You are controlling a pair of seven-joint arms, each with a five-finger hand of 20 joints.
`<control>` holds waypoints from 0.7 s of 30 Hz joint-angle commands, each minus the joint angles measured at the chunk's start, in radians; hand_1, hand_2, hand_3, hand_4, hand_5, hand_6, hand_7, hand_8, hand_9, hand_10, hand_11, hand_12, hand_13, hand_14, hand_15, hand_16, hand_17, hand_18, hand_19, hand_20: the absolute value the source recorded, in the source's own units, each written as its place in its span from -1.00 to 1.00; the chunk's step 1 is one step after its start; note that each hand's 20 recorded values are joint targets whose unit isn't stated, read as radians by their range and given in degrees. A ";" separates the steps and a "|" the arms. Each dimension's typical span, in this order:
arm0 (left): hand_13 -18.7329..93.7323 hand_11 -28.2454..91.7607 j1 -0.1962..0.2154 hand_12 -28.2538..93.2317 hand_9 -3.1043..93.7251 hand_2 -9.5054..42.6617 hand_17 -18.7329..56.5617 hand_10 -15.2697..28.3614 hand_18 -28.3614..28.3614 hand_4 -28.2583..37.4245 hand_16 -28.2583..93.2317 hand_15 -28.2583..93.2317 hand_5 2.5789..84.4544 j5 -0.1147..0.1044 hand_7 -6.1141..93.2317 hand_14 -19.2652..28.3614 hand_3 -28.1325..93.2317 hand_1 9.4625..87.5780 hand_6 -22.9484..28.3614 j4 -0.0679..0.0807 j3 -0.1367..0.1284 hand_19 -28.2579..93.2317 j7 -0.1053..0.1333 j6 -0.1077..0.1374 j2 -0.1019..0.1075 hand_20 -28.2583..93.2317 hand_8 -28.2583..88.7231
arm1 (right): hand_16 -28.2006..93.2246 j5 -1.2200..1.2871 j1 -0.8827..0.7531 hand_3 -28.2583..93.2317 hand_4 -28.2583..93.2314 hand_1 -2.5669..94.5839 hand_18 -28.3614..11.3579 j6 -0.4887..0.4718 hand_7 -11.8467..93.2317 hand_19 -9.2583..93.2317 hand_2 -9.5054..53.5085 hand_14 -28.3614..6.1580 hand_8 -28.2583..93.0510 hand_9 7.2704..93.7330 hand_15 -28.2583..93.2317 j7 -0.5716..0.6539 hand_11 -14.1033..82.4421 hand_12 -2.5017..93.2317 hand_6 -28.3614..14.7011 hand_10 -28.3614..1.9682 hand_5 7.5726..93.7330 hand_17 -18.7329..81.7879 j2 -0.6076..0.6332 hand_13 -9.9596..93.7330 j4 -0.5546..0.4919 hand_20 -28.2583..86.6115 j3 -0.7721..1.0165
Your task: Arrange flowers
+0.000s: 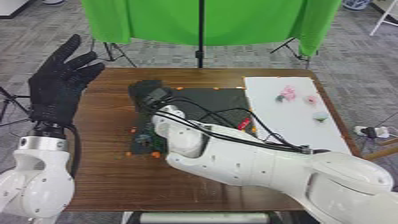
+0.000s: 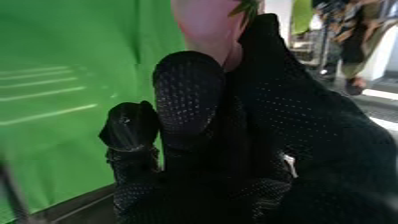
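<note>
Well, your right hand (image 2: 302,105) has pink flower (image 2: 206,25) pinched between fingers and thumb, at far left corner of dark mat (image 1: 226,100). Your left hand (image 1: 60,82) is released, fingers straight, beside surface (image 1: 111,187). Flower likely light, petals soft and easily creased; take hold low, at stem, lightly. Count: three flowers on white board (image 1: 266,92), two pink (image 1: 288,93) (image 1: 311,100), one pale (image 1: 320,117); with yours, four seen. One mat, one board.
</note>
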 commanded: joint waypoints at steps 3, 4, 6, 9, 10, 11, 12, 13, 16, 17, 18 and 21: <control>-0.20 -0.13 -0.009 -0.32 -0.24 -0.42 -0.70 0.57 1.00 -0.98 -0.64 0.31 -0.24 0.003 -0.61 0.94 0.76 -0.66 0.15 0.019 0.020 0.33 -0.010 -0.023 -0.007 -0.21 -0.69 | -0.05 -0.002 0.024 0.60 -1.00 0.28 -0.66 0.005 -0.22 1.00 -1.00 0.54 -0.57 0.97 0.54 0.014 -0.48 -0.22 0.49 0.65 0.74 0.03 -0.001 0.65 0.012 0.49 -0.015; -0.20 -0.13 -0.013 -0.32 -0.24 -0.42 -0.70 0.57 1.00 -0.98 -0.64 0.31 -0.24 0.004 -0.61 0.94 0.76 -0.65 0.15 0.021 0.022 0.33 -0.010 -0.026 -0.008 -0.21 -0.69 | -0.06 0.003 0.028 0.60 -1.00 0.27 -0.66 0.006 -0.24 1.00 -1.00 0.54 -0.56 0.96 0.55 0.017 -0.49 -0.23 0.48 0.63 0.73 0.02 0.000 0.63 0.012 0.49 -0.022; -0.20 -0.13 -0.014 -0.33 -0.24 -0.42 -0.70 0.57 1.00 -0.98 -0.64 0.31 -0.24 0.008 -0.60 0.95 0.76 -0.65 0.16 0.022 0.021 0.33 -0.016 -0.027 -0.014 -0.21 -0.69 | -0.07 -0.022 0.000 0.57 -1.00 0.25 -0.64 -0.025 -0.27 1.00 -1.00 0.54 -0.57 0.92 0.55 0.001 -0.51 -0.25 0.47 0.56 0.69 -0.01 -0.004 0.58 0.010 0.49 0.015; -0.20 -0.13 -0.018 -0.33 -0.24 -0.42 -0.70 0.58 1.00 -0.98 -0.64 0.31 -0.23 0.006 -0.60 0.94 0.76 -0.65 0.16 0.025 0.024 0.33 -0.015 -0.029 -0.010 -0.20 -0.69 | -0.09 -0.009 0.004 0.54 -1.00 0.24 -0.61 -0.043 -0.32 1.00 -1.00 0.52 -0.59 0.85 0.54 0.002 -0.53 -0.30 0.47 0.48 0.64 -0.02 -0.003 0.53 0.008 0.51 0.021; -0.20 -0.13 -0.020 -0.33 -0.24 -0.42 -0.70 0.58 1.00 -0.98 -0.64 0.31 -0.23 0.003 -0.60 0.95 0.76 -0.65 0.16 0.026 0.025 0.33 -0.015 -0.027 -0.011 -0.20 -0.69 | -0.10 -0.025 -0.011 0.53 -1.00 0.23 -0.60 -0.061 -0.33 1.00 -1.00 0.49 -0.59 0.84 0.54 -0.012 -0.54 -0.30 0.47 0.49 0.63 -0.03 -0.005 0.52 0.008 0.51 0.044; -0.20 -0.13 -0.025 -0.33 -0.24 -0.42 -0.70 0.58 1.00 -0.98 -0.64 0.31 -0.23 0.006 -0.60 0.95 0.76 -0.65 0.16 0.029 0.026 0.33 -0.021 -0.032 -0.017 -0.20 -0.69 | -0.10 -0.020 -0.009 0.53 -1.00 0.22 -0.60 -0.060 -0.33 1.00 -1.00 0.49 -0.59 0.83 0.54 -0.008 -0.54 -0.31 0.46 0.49 0.62 -0.03 -0.003 0.50 0.006 0.52 0.042; -0.20 -0.13 -0.027 -0.33 -0.24 -0.42 -0.70 0.58 1.00 -0.98 -0.64 0.31 -0.23 0.007 -0.60 0.94 0.76 -0.65 0.16 0.030 0.027 0.33 -0.022 -0.031 -0.018 -0.20 -0.69 | -0.12 -0.028 -0.016 0.51 -1.00 0.21 -0.59 -0.065 -0.34 1.00 -1.00 0.47 -0.60 0.81 0.55 -0.014 -0.55 -0.32 0.45 0.48 0.60 -0.04 -0.005 0.48 0.008 0.53 0.051; -0.20 -0.13 -0.026 -0.33 -0.24 -0.42 -0.70 0.58 1.00 -0.98 -0.64 0.32 -0.23 0.008 -0.60 0.94 0.76 -0.65 0.16 0.030 0.026 0.33 -0.022 -0.032 -0.017 -0.20 -0.69 | -0.14 -0.055 -0.039 0.49 -1.00 0.21 -0.58 -0.096 -0.36 1.00 -1.00 0.43 -0.60 0.78 0.56 -0.027 -0.54 -0.34 0.44 0.46 0.58 -0.05 -0.011 0.47 0.008 0.53 0.085; -0.20 -0.13 -0.041 -0.33 -0.24 -0.43 -0.70 0.57 1.00 -0.98 -0.64 0.32 -0.23 0.005 -0.60 0.95 0.76 -0.65 0.16 0.037 0.034 0.33 -0.022 -0.031 -0.019 -0.20 -0.69 | -0.18 -0.045 -0.045 0.51 -1.00 0.15 -0.58 -0.116 -0.38 1.00 -1.00 0.35 -0.60 0.71 0.59 -0.034 -0.44 -0.41 0.42 0.41 0.56 -0.06 -0.009 0.44 0.003 0.55 0.097; -0.20 -0.13 -0.036 -0.33 -0.24 -0.43 -0.70 0.57 1.00 -0.98 -0.64 0.32 -0.23 0.003 -0.60 0.95 0.76 -0.65 0.16 0.035 0.035 0.33 -0.015 -0.028 -0.016 -0.20 -0.69 | -0.19 -0.044 -0.040 0.52 -1.00 0.14 -0.58 -0.109 -0.38 1.00 -1.00 0.33 -0.60 0.70 0.60 -0.028 -0.43 -0.43 0.42 0.40 0.55 -0.06 -0.008 0.43 0.003 0.55 0.086; -0.20 -0.13 -0.036 -0.32 -0.24 -0.42 -0.70 0.57 1.00 -0.98 -0.64 0.32 -0.23 0.005 -0.60 0.95 0.76 -0.65 0.16 0.035 0.033 0.33 -0.019 -0.029 -0.018 -0.20 -0.69 | -0.23 -0.045 -0.037 0.53 -1.00 0.11 -0.59 -0.100 -0.39 1.00 -1.00 0.30 -0.60 0.66 0.61 -0.025 -0.37 -0.48 0.42 0.38 0.53 -0.07 -0.006 0.43 0.004 0.55 0.080; -0.20 -0.12 -0.018 -0.32 -0.24 -0.42 -0.70 0.57 1.00 -0.97 -0.64 0.32 -0.23 -0.004 -0.60 0.95 0.76 -0.64 0.16 0.031 0.036 0.33 0.005 -0.028 -0.003 -0.20 -0.69 | -0.27 0.045 0.030 0.53 -1.00 0.10 -0.58 -0.044 -0.40 1.00 -1.00 0.26 -0.61 0.64 0.63 0.034 -0.34 -0.51 0.40 0.35 0.51 -0.07 0.010 0.41 -0.012 0.56 -0.016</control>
